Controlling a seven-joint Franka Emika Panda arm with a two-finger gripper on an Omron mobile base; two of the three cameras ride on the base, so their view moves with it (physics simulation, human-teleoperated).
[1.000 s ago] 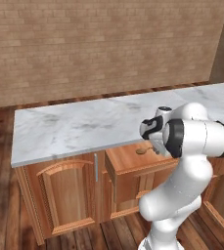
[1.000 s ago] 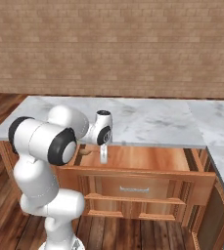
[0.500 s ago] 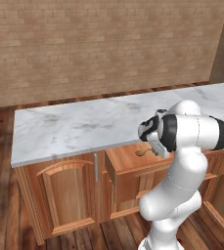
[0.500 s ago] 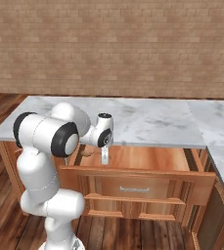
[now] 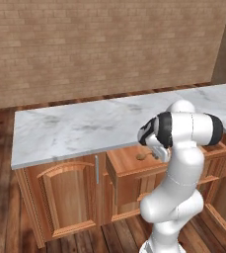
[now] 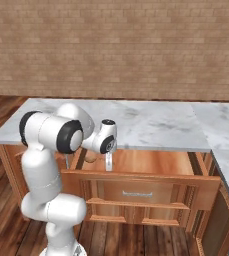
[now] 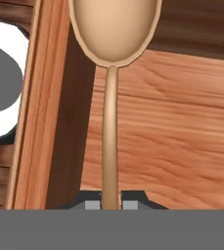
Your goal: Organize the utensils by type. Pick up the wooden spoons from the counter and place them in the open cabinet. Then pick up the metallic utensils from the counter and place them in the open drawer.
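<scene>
Your gripper (image 7: 110,205) was clamped nearly shut on the thin handle of the small spoon (image 7: 112,58), which was held level over the open drawer (image 6: 151,165) beside its wall. From the base views, the spoon looked barely distinguishable below the marble counter (image 5: 80,131).

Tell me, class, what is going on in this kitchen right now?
The white robot arm's gripper is shut on the handle of a small spoon and holds it over the open drawer, below the edge of the marble counter. The spoon's bowl is near the drawer's side wall; it is not yet let go.
</scene>
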